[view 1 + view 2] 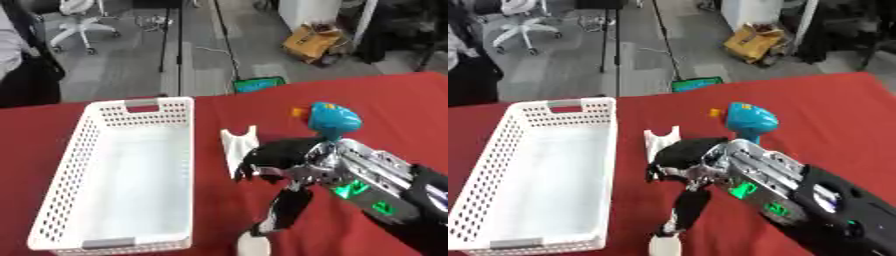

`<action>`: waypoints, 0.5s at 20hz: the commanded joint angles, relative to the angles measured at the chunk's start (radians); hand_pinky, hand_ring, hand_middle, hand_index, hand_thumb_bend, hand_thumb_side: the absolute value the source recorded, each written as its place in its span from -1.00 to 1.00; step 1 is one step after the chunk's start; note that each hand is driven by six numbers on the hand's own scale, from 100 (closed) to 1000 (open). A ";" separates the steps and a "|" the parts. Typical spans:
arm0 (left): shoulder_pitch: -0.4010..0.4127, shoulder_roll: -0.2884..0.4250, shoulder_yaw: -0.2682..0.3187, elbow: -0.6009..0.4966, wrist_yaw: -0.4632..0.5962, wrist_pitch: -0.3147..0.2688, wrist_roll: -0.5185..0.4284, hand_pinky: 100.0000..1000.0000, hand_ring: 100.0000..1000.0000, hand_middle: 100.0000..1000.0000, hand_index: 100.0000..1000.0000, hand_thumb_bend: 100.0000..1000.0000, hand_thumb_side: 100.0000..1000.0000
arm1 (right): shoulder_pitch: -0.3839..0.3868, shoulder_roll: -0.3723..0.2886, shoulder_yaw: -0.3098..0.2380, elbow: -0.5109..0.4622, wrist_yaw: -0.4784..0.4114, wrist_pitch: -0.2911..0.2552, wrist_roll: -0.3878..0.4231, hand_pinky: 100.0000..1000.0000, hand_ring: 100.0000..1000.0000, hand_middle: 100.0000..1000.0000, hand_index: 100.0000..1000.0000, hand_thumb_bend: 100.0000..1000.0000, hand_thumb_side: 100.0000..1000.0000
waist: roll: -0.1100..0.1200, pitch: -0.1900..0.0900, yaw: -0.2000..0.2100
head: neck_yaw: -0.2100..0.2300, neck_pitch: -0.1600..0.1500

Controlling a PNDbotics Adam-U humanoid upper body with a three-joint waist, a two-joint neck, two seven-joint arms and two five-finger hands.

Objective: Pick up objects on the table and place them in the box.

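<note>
A white perforated box stands empty on the left of the red table. Just right of it lies a small white object with two upright prongs. My right hand comes in from the lower right. Its bent fingers hang over the right side of that white object, and its thumb is spread wide toward the near edge; nothing is closed in the hand. A blue toy with an orange tip stands right behind the hand. My left hand is not visible.
A small round white thing lies at the near edge by the thumb tip. Beyond the table's far edge are an office chair, a tripod, a yellow bag and a person at the far left.
</note>
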 commanded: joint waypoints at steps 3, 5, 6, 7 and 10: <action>-0.008 0.015 -0.004 -0.020 -0.006 0.004 0.000 0.16 0.24 0.26 0.34 -1.00 0.63 | 0.001 -0.016 0.012 -0.011 -0.013 0.011 0.013 -0.38 0.04 0.48 0.81 0.51 -0.33 | -0.003 -0.025 0.001 | -0.002 0.006; -0.007 0.015 -0.004 -0.020 -0.007 0.005 -0.001 0.16 0.24 0.26 0.34 -1.00 0.63 | 0.007 -0.013 0.018 -0.017 0.005 -0.005 0.013 -0.37 0.04 0.48 0.81 0.55 -0.31 | -0.003 -0.025 0.001 | -0.004 0.007; -0.006 0.015 -0.004 -0.020 -0.007 0.005 -0.002 0.16 0.24 0.26 0.34 -1.00 0.63 | 0.010 -0.011 0.019 -0.024 0.020 -0.014 0.013 -0.37 0.04 0.48 0.81 0.55 -0.31 | -0.003 -0.026 0.000 | -0.005 0.008; -0.006 0.015 -0.003 -0.020 -0.007 0.005 -0.002 0.16 0.24 0.26 0.34 -1.00 0.62 | 0.013 -0.009 0.019 -0.029 0.035 -0.024 0.013 -0.37 0.05 0.48 0.81 0.56 -0.31 | -0.002 -0.026 0.000 | -0.005 0.008; -0.006 0.014 -0.003 -0.020 -0.007 0.005 -0.003 0.16 0.24 0.26 0.34 -1.00 0.62 | 0.027 -0.001 0.022 -0.034 0.078 -0.054 0.013 -0.37 0.05 0.48 0.80 0.57 -0.30 | -0.002 -0.026 0.001 | -0.008 0.006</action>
